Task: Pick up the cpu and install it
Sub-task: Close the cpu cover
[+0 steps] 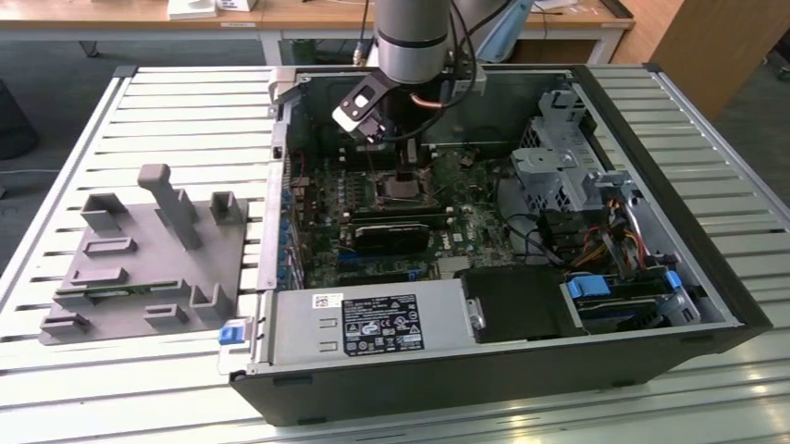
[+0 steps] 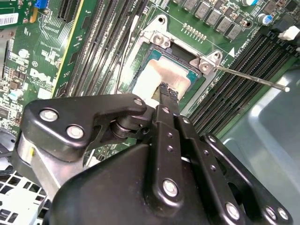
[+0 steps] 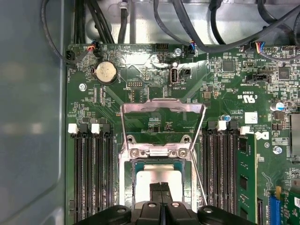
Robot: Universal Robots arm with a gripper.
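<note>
Exterior view: the gripper (image 1: pixel 404 168) hangs inside the open computer case (image 1: pixel 691 305), directly over the socket (image 1: pixel 405 191). Second wrist view: the cpu (image 2: pixel 161 72) lies flat in the socket. First wrist view: fingers (image 3: pixel 156 192) pressed together, empty, just above the socket.

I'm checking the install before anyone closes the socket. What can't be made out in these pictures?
Whether the gripper touches the cpu: in both wrist views its shut fingers cover the contact spot.
The cpu's edge nearest the camera: first wrist view, hidden behind the gripper's body.
Whether the cpu lies flat: exterior view, too small, beneath the arm.
</note>
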